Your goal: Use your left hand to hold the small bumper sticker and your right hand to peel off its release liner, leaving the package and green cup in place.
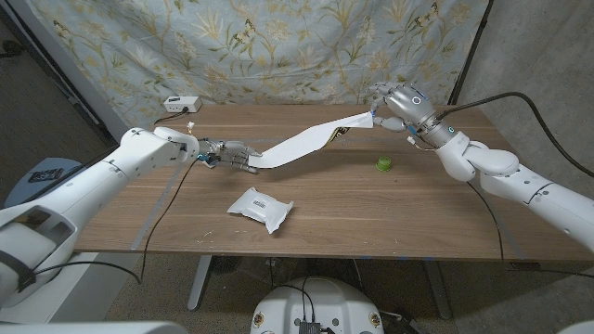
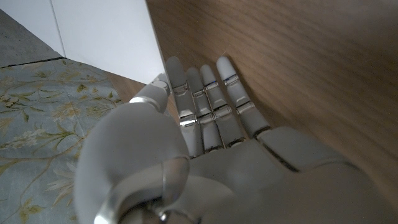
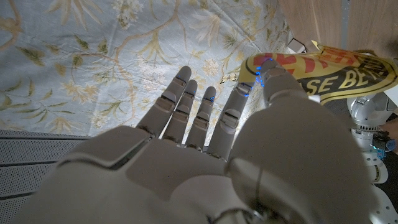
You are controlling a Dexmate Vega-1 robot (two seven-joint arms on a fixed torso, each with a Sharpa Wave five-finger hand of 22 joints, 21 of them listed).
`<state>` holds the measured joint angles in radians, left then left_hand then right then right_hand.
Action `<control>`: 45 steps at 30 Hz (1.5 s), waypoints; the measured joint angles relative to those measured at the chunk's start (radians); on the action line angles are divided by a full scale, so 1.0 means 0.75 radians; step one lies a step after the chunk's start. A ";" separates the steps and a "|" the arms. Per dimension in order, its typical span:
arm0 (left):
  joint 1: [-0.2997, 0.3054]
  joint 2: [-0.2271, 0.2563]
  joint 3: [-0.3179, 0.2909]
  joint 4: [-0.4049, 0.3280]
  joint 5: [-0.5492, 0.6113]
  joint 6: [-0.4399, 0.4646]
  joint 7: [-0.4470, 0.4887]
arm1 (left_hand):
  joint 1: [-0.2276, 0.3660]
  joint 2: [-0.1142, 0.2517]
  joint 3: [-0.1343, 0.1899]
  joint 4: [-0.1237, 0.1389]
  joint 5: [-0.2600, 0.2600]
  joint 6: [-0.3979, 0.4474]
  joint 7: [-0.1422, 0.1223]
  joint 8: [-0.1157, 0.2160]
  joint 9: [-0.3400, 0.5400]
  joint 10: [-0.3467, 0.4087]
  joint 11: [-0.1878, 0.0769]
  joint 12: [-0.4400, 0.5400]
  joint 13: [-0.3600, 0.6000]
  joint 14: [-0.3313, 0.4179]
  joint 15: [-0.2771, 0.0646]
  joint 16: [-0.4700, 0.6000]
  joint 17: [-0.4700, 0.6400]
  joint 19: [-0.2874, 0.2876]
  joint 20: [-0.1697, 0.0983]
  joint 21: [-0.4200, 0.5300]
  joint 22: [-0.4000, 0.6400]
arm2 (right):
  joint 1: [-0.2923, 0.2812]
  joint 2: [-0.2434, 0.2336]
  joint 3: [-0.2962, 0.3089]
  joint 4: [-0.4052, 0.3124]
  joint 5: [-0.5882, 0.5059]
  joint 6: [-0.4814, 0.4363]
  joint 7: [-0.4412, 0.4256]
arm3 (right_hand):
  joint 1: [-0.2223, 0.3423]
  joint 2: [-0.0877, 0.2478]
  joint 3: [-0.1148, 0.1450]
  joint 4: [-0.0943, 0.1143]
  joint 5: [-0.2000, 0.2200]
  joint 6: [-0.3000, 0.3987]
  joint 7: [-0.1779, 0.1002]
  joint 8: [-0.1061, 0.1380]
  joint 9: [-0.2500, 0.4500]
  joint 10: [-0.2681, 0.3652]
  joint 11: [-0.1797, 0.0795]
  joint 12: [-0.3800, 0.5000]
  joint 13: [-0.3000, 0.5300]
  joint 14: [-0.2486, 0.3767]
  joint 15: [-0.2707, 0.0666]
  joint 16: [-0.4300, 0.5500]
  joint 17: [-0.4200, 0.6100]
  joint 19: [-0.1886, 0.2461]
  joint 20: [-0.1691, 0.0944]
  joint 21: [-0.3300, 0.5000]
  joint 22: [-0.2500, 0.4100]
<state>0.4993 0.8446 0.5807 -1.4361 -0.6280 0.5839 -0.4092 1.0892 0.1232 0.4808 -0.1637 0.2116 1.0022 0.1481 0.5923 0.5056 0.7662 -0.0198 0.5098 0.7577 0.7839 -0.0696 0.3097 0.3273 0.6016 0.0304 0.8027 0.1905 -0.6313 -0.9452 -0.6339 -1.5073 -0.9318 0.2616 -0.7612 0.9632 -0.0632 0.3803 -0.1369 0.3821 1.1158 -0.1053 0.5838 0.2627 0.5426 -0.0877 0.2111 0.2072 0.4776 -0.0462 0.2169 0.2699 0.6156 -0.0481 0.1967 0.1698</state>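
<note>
The bumper sticker (image 1: 302, 144) is stretched in the air above the wooden table (image 1: 371, 213) as a long white strip, held at both ends. Its lower end is pinched by the left hand (image 1: 227, 153) near the table's left side; in the left wrist view the white sheet (image 2: 106, 37) is seen clamped between the thumb and the extended fingers (image 2: 205, 93). Its upper end is gripped by the right hand (image 1: 394, 104), raised over the table's far right part. In the right wrist view a yellow printed end with red and dark lettering (image 3: 336, 71) is pinched by the thumb and one finger, while the other fingers (image 3: 186, 106) are held straight and close together. Whether liner and sticker are already parted cannot be told.

The white package (image 1: 261, 208) lies on the table nearer the front edge, beneath the strip and apart from it. The green cup (image 1: 382, 164) stands below the right hand, untouched. A small white box (image 1: 180, 104) with a cable sits at the far left corner. A floral cloth (image 1: 278, 46) hangs behind the table.
</note>
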 measured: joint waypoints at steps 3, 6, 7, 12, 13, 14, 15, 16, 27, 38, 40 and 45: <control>-0.005 -0.006 0.003 0.011 0.003 0.000 -0.004 | 0.000 0.000 0.000 0.000 0.000 0.000 0.000 0.000 0.002 0.000 0.000 0.000 0.000 0.000 0.000 0.000 0.000 0.000 0.000 0.000 0.000 | 0.000 -0.004 0.003 0.000 0.002 -0.002 0.005 | 0.000 0.000 0.005 0.005 0.000 0.000 0.000 0.000 0.000 0.000 0.000 0.000 0.000 0.000 0.000 0.000 0.000 0.000 0.000 0.000 0.000; -0.008 -0.008 0.004 0.020 0.006 -0.001 -0.006 | 0.000 0.000 0.000 0.000 0.000 0.000 0.000 0.000 0.003 0.000 0.000 0.000 0.000 0.000 0.000 0.000 0.003 0.000 0.000 0.005 0.000 | 0.000 -0.010 0.006 0.000 0.002 -0.002 0.006 | 0.000 0.000 0.005 0.005 0.000 0.000 0.000 0.000 0.000 0.000 0.000 0.000 0.000 0.000 0.000 0.000 0.000 0.000 0.000 0.000 0.000; -0.008 -0.008 0.004 0.020 0.006 -0.001 -0.007 | 0.000 0.000 0.000 0.000 0.000 0.000 0.000 0.000 0.003 0.000 0.000 0.000 0.000 0.000 0.000 0.000 0.006 0.000 0.000 0.005 0.000 | 0.000 -0.010 0.006 0.000 0.002 -0.002 0.006 | 0.000 0.000 0.005 0.005 0.000 0.000 0.000 0.000 0.000 0.000 0.000 0.000 0.000 0.000 0.000 0.000 0.000 0.000 0.000 0.000 0.000; -0.010 -0.015 0.004 0.031 0.007 -0.001 -0.007 | 0.000 0.000 0.000 0.000 0.000 0.000 0.000 0.000 0.003 0.000 0.000 -0.008 0.000 0.000 0.000 0.000 0.007 0.000 0.000 0.005 0.000 | 0.001 -0.019 0.009 0.003 0.002 -0.002 0.009 | 0.000 0.000 0.005 0.005 0.000 -0.007 -0.003 0.000 0.000 0.000 0.000 0.000 0.000 0.000 0.000 0.000 0.000 0.000 0.000 0.000 0.000; -0.010 -0.015 0.004 0.031 0.007 -0.001 -0.007 | 0.000 0.000 0.000 0.000 0.000 0.000 0.000 0.000 0.003 0.000 0.000 -0.010 0.000 0.000 0.000 0.000 0.006 0.000 0.000 0.010 0.000 | 0.001 -0.020 0.010 0.003 0.002 -0.002 0.009 | 0.000 0.000 0.005 0.005 0.000 -0.007 -0.003 0.000 0.000 0.000 0.000 0.000 0.000 0.000 0.000 0.000 0.000 0.000 0.000 0.000 0.000; -0.010 -0.015 0.004 0.031 0.007 -0.001 -0.007 | 0.000 0.000 0.000 0.000 0.000 0.000 0.000 0.000 0.002 0.000 0.000 -0.010 0.000 0.000 0.000 0.000 0.007 0.000 0.000 0.010 0.000 | 0.002 -0.021 0.010 0.004 0.002 -0.002 0.009 | 0.000 0.000 0.005 0.005 0.000 -0.007 -0.003 0.000 0.000 0.000 0.000 0.000 0.000 0.000 0.000 0.000 0.000 0.000 0.000 0.000 0.000; -0.009 -0.015 0.003 0.031 0.006 -0.002 -0.007 | 0.000 0.000 0.000 0.000 0.000 0.000 0.000 0.000 0.000 0.000 0.000 -0.010 0.000 0.000 0.000 0.000 0.007 0.000 0.000 0.010 0.000 | 0.004 -0.024 0.011 0.004 0.002 -0.002 0.010 | 0.000 0.000 0.005 0.005 0.000 -0.007 -0.003 0.000 0.000 0.000 0.000 0.000 0.000 0.000 0.000 0.000 0.000 0.000 0.000 0.000 0.000; -0.006 -0.015 0.002 0.031 0.005 -0.002 -0.006 | 0.000 0.000 0.000 0.000 0.000 0.000 0.000 0.000 -0.001 0.000 0.000 -0.010 0.000 0.000 0.000 0.000 0.006 0.000 0.000 0.010 0.000 | 0.005 -0.025 0.012 0.004 0.002 -0.002 0.010 | 0.000 0.000 0.005 0.005 0.000 -0.007 -0.003 0.000 0.000 0.000 0.000 0.000 0.000 0.000 0.000 0.000 0.000 0.000 0.000 0.000 0.000; 0.020 0.003 -0.019 0.010 -0.009 0.002 0.018 | 0.000 0.000 0.000 0.000 0.000 -0.003 0.003 0.000 -0.001 0.000 0.000 -0.010 0.000 0.000 0.000 0.000 0.006 -0.005 -0.005 0.015 0.000 | 0.014 -0.031 0.020 0.005 -0.001 0.002 0.012 | 0.000 0.000 0.010 -0.001 0.000 -0.002 -0.007 0.007 -0.001 0.000 0.000 0.000 0.000 0.000 0.000 0.000 0.000 0.000 0.000 0.000 0.000; 0.048 0.035 -0.039 -0.018 -0.021 0.014 0.036 | 0.000 0.000 0.000 0.000 0.000 -0.003 0.003 0.005 -0.001 0.000 0.000 -0.010 0.000 -0.007 0.007 0.000 0.006 -0.012 0.002 0.020 0.000 | 0.017 -0.036 0.033 -0.004 0.009 0.001 0.013 | 0.000 0.000 0.010 -0.001 0.000 -0.002 -0.007 0.007 0.000 0.000 0.000 0.000 0.000 0.000 0.000 0.000 0.000 0.000 0.000 0.000 0.000; 0.054 0.043 -0.043 -0.025 -0.023 0.018 0.040 | 0.000 0.000 0.000 0.000 0.000 -0.003 0.003 0.005 -0.001 0.000 0.000 -0.010 0.000 -0.007 0.007 0.000 0.006 -0.012 0.002 0.020 0.000 | 0.014 -0.039 0.039 -0.012 0.012 -0.003 0.015 | 0.000 0.000 0.010 -0.001 0.000 -0.002 -0.007 0.006 0.000 0.000 0.000 0.000 0.000 0.000 0.000 0.000 0.000 0.000 0.000 0.000 0.000; 0.062 0.053 -0.049 -0.032 -0.025 0.020 0.044 | 0.000 0.000 0.000 0.000 0.000 -0.003 0.003 0.005 -0.001 0.000 0.000 -0.010 0.000 -0.007 0.007 0.000 0.006 -0.016 -0.002 0.025 0.000 | 0.002 -0.047 0.050 -0.026 0.021 -0.008 0.019 | 0.000 0.000 0.010 -0.001 0.000 -0.002 -0.007 0.006 0.000 0.000 0.000 0.000 0.000 0.000 0.000 0.000 0.000 0.000 0.000 0.000 0.000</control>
<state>0.5459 0.8846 0.5443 -1.4603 -0.6468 0.5990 -0.3758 1.0891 0.1231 0.4809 -0.1636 0.2116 1.0001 0.1501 0.5961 0.5050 0.7664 -0.0198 0.5024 0.7574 0.7785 -0.0642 0.3098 0.3320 0.5892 0.0286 0.8212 0.1908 -0.6295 -0.9806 -0.5962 -1.5265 -0.9164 0.2552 -0.7466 0.9632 -0.0633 0.3878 -0.1378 0.3820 1.1140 -0.1104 0.5886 0.2629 0.5426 -0.0877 0.2112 0.2071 0.4776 -0.0462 0.2169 0.2699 0.6155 -0.0481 0.1967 0.1698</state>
